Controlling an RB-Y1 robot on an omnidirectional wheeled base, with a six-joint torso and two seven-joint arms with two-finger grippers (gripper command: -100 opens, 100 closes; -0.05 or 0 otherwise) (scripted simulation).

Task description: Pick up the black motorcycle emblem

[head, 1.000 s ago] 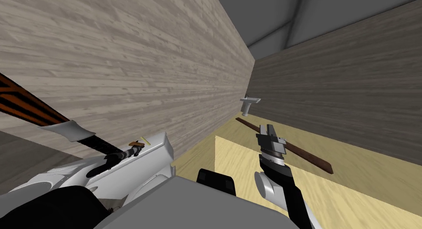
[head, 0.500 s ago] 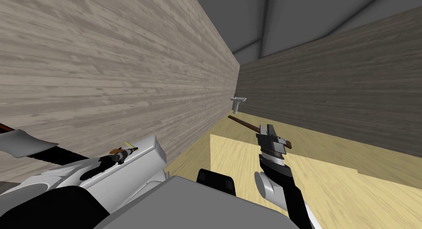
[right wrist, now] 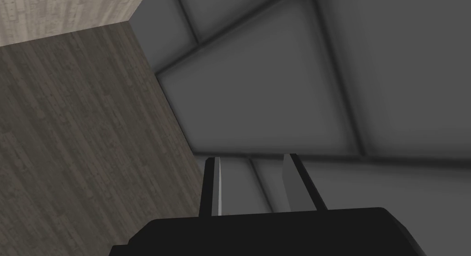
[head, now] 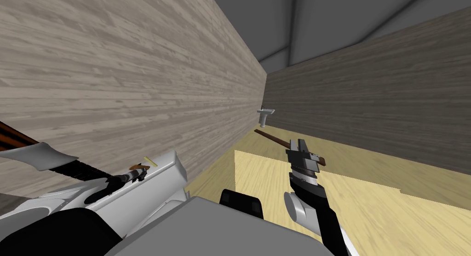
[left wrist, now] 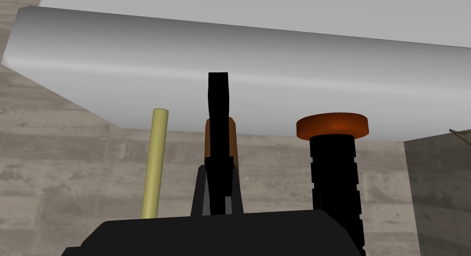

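1. L claw (left wrist: 219,169) was clamped on 1 flat black piece, the black motorcycle emblem (left wrist: 218,106). Both fingers (left wrist: 200,198) pressed its sides, and the piece stood up well past the tips.
2. 1 orange part (left wrist: 232,142) sat right behind the black piece, touching it.
3. Just beside the grip were 1 yellow-green rod (left wrist: 155,161) on one side and 1 black ribbed post (left wrist: 332,175) on the other. The post was capped by 1 orange disc (left wrist: 332,125). Couldn't tell if these 3 belonged to the emblem.
4. Behind them lay 1 broad white-grey surface (left wrist: 276,60), w/ a grey-beige seamed surface (left wrist: 69,175) beyond it.
5. In the head view the L claw (head: 139,173) sat low on my left, over a white boxy shape (head: 170,179), w/ the rod and an orange bit at its tip.
6. 1 long black bar w/ orange stripes (head: 16,137), carrying 1 pale grey piece (head: 41,156), ran from near that claw to the left edge. Couldn't tell what it was.
7. R claw (head: 299,142) pointed up, well apart from the L one. Its 2 fingers were part open w/ nothing between them.
8. Farther out was a pale yellow floor (head: 368,212) w/ 1 brown stick (head: 271,137) lying on it near the dark wall (head: 391,106).
9. 1 small grey basin (head: 265,114) stood at the corner where the dark wall met the light plank wall (head: 138,83); 2 walls in all.
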